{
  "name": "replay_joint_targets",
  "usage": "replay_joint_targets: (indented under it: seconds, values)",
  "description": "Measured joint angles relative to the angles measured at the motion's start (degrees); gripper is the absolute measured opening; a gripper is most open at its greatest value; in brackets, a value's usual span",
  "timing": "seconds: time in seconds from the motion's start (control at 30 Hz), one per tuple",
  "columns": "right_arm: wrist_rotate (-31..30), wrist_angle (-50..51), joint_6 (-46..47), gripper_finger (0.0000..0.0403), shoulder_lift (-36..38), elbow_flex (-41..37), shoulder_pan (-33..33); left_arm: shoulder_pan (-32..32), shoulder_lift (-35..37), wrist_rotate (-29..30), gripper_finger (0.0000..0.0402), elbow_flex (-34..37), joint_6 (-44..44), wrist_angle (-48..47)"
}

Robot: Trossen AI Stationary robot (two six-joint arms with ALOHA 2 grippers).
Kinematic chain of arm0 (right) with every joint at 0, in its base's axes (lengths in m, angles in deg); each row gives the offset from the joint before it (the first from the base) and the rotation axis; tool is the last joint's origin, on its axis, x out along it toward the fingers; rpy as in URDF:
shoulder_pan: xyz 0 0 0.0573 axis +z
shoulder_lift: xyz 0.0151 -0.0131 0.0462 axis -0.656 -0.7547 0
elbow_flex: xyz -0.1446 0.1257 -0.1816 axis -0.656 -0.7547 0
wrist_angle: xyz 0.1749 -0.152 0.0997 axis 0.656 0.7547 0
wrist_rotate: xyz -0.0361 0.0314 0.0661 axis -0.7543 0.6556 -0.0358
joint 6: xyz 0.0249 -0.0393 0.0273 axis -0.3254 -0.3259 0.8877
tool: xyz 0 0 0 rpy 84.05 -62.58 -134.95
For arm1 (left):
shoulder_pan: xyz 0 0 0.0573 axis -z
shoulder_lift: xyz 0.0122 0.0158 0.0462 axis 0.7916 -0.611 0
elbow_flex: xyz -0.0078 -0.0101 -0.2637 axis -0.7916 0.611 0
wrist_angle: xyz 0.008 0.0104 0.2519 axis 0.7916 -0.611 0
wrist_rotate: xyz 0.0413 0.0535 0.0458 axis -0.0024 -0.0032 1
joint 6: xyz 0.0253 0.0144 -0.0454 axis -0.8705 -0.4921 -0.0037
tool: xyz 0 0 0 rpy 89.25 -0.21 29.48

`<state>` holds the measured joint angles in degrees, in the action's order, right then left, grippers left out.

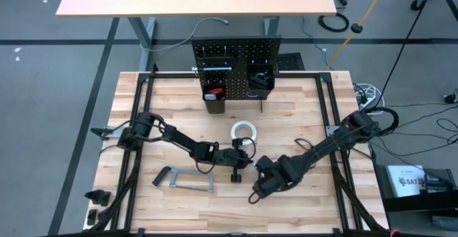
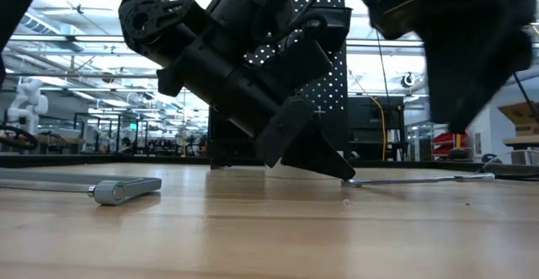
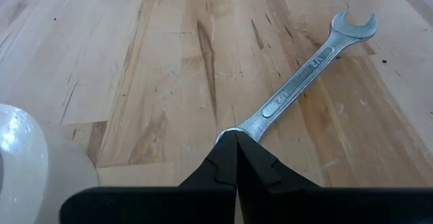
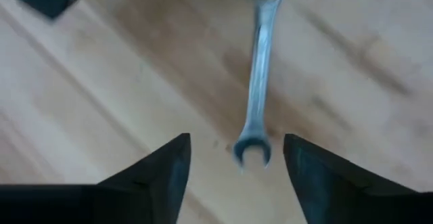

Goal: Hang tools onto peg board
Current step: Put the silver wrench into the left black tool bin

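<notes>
Currently your left gripper [image 3: 235, 158] is pinching the small wrench [image 3: 298, 87] by one end, flat on the worktop [image 1: 300, 201]. Your right gripper [image 4: 235, 160] is hovering wide open over the wrench's free jaw end, holding nothing, probably lining up a handover.

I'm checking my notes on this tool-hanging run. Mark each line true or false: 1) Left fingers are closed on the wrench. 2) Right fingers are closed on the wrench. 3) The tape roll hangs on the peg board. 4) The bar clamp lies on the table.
1) True: the left gripper is shut on one end of the wrench.
2) False: the right gripper stands open, the wrench's open end between its fingers.
3) False: the tape roll lies on the table, in front of the peg board.
4) True: the bar clamp lies flat on the table.
</notes>
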<state>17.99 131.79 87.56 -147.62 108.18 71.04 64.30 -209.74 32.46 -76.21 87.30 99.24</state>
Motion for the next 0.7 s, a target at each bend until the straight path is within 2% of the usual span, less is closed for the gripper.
replay_joint_targets:
  seconds: [0.07, 0.23, 0.7]
  values:
    - [-1.74, 0.04, -1.54, 0.0241, 0.0, 0.0, -0.85, 0.0, -0.02, 0.02, 0.0, 0.0, -0.01, -0.01]
    - [-1.83, 0.37, -4.07, 0.0248, -0.77, 0.0, -2.36, 0.0, -0.02, -0.3, 0.0, 0.0, -0.03, -0.06]
    - [2.77, -0.14, -6.06, 0.022, -7.17, 0.02, -3.51, 0.0, -0.07, -0.42, 0.0, 0.04, -0.47, -0.1]
